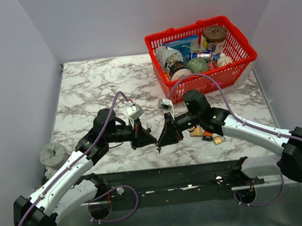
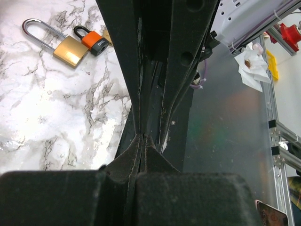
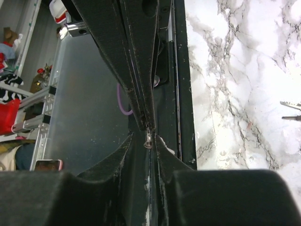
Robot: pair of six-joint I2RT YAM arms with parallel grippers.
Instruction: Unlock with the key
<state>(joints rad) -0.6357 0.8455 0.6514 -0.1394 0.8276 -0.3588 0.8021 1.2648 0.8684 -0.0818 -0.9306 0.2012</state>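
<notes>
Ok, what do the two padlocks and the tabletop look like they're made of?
Larger padlock: brass-coloured metal body, shiny steel-looking shackle.
Smaller padlock: orange body, possibly plastic-covered, dark shackle.
Tabletop: white with grey veins, marble-look; real stone or print, cannot tell.

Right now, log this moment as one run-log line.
left end effector: shut | right end effector: closing on small metal piece | brass padlock, orange padlock: side by side on table, shackles closed, untouched
</notes>
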